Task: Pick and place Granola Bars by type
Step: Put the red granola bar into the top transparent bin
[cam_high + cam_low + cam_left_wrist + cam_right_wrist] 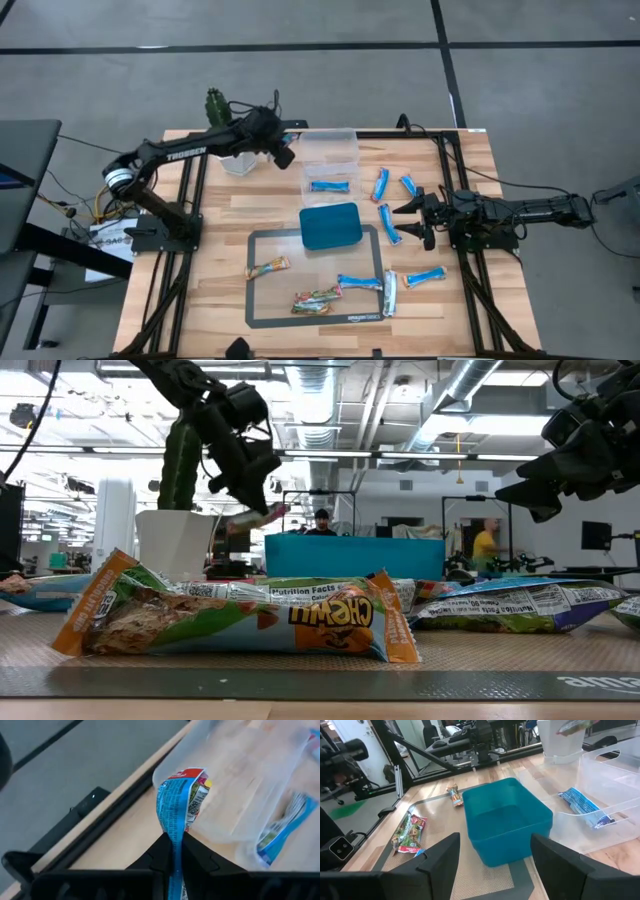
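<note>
At the left of the wooden slatted counter (220,230), the left gripper (284,152) hangs just beside the far-left edge of the clear plastic rectangular bin (330,142), its fingers (200,857) clamped on a bright blue-and-white wrapped granola bar (180,800) that sticks up between them, apparently about to be let go into that bin. On the grey-bordered mat (262,300) toward the front lie a tan-and-orange wrapped bar (268,266) and, just right of it, a pair of multicoloured green-and-red wrapped bars (316,299), none sorted yet by the look of it. Moving right, a single blue-and-white bar (330,185) already lies inside the clear bin, while the teal rectangular plastic tray (330,225) just in front of it looks empty. Further right, about six more blue-and-white bars (382,184) are scattered on the counter and the mat's right edge. At the far right, the right gripper (416,218) waits well above the counter and those bars, its fingers (440,857) spread wide and holding nothing. The sorting seems barely begun: one bar placed, one in hand, roughly nine left.
</note>
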Controlling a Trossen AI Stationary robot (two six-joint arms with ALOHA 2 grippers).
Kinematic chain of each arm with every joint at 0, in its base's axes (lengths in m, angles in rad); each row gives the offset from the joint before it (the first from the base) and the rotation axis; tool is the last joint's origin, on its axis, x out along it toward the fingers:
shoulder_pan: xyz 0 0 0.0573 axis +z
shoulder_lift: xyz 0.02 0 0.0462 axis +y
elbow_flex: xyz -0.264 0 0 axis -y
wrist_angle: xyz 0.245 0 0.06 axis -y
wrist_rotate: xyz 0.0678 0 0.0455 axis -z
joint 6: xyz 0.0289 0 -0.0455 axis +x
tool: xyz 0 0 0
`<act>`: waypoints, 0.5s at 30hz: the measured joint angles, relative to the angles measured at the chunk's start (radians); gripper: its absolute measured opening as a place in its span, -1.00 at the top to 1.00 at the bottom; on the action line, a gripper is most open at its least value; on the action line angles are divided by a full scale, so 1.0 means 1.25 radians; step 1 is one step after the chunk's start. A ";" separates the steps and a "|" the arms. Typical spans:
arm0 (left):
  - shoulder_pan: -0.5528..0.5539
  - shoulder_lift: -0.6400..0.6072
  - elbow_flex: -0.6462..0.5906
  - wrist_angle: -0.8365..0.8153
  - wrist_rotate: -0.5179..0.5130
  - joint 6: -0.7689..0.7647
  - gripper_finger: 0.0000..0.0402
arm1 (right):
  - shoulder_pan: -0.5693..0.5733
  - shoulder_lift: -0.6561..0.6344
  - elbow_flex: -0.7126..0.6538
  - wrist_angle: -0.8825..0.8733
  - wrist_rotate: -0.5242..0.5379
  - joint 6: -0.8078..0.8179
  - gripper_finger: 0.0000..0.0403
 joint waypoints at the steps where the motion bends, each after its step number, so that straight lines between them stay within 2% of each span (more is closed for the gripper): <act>1: 0.000 0.005 0.014 0.000 0.005 0.002 0.87 | 0.000 0.000 0.000 0.000 0.000 0.000 -0.17; 8: -0.011 0.090 0.185 -0.021 0.018 0.066 0.87 | 0.000 0.000 0.000 0.000 0.000 0.000 -0.17; 15: -0.035 0.257 0.450 -0.176 0.039 0.145 0.87 | 0.000 0.000 0.000 0.000 0.000 0.000 -0.17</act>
